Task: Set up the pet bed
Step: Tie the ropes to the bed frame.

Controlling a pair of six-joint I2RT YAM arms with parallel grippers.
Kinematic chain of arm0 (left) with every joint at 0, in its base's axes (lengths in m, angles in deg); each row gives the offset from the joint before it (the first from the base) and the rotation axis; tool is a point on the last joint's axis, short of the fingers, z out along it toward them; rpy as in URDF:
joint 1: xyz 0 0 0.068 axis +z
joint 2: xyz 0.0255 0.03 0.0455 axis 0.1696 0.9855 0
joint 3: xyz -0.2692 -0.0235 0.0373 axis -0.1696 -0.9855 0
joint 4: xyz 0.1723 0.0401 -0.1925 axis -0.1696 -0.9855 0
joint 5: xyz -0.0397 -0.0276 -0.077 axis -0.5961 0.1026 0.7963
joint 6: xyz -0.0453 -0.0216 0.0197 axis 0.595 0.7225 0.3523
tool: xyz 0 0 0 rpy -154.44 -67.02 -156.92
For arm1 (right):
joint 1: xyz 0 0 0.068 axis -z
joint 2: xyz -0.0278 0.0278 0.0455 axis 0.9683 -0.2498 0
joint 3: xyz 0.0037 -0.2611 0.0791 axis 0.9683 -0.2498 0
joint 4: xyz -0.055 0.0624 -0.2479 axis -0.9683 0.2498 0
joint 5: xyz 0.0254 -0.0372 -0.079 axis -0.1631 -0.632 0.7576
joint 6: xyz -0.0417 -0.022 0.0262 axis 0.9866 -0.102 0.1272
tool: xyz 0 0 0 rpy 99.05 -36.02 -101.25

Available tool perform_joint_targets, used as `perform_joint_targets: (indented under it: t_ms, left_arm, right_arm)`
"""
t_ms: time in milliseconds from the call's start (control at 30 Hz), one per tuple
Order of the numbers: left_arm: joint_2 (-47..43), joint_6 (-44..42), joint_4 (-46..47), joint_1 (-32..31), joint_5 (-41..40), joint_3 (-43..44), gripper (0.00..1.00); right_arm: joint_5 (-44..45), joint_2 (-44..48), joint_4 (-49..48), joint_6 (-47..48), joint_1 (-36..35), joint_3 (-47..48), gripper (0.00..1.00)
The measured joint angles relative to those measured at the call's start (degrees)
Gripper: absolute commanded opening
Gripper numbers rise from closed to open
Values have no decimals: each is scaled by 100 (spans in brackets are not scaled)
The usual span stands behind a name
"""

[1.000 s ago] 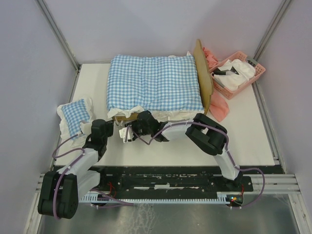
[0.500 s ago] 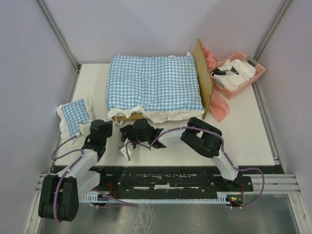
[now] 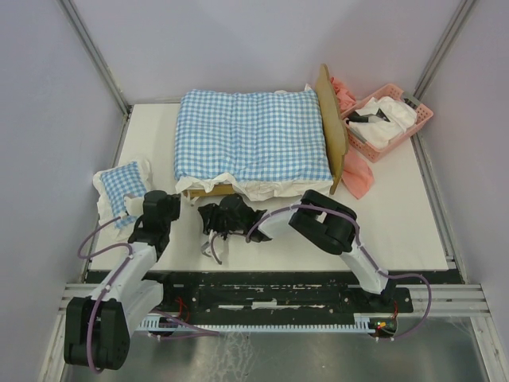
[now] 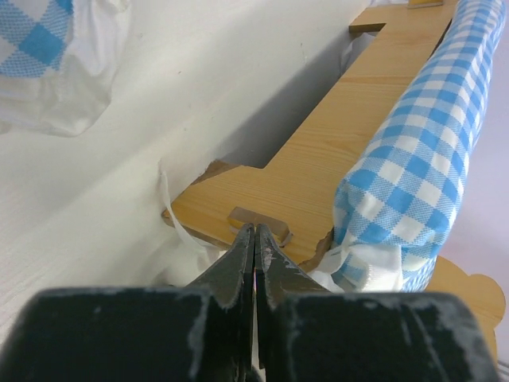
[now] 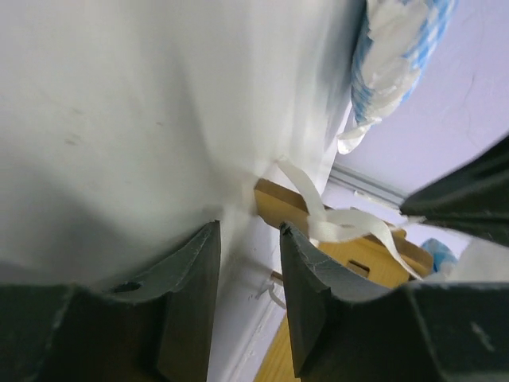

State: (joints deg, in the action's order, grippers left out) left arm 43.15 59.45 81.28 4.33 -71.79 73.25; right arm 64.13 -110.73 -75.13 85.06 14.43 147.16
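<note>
The pet bed (image 3: pixel 334 150) is made of light wood. It sits flat at the back of the white worktop (image 3: pixel 398 223). Its headboard (image 3: pixel 326 95) stands up on the right side. A blue-and-white checked cushion (image 3: pixel 250 135) lies on top and hides most of it. A low side rail (image 4: pixel 318 167) shows along the near edge.

Pale lilac walls (image 3: pixel 238 48) on three sides; slanted metal posts (image 3: pixel 95 60) at back corners; white table (image 3: pixel 398 227) evenly lit, shadows soft; black plate (image 3: pixel 278 296) along near edge; grey metal surface (image 3: pixel 278 358) below.
</note>
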Motion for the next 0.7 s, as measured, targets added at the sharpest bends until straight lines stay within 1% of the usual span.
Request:
perform_joint_targets:
  t_ms: [167, 400, 567, 700]
  left_arm:
    - [42, -4, -76, 0, 48, 107, 3]
    - [90, -2, -144, 0, 153, 116, 3]
    - [188, -2, -155, 0, 256, 116, 3]
    - [188, -2, -166, 0, 256, 118, 3]
  right_arm:
    - [186, -345, -339, 549, -114, 149, 44]
    - [334, -765, -675, 883, -192, 691, 44]
    - [605, -929, -481, 988, -227, 1075, 46]
    - [837, -946, -306, 997, -258, 1200, 46]
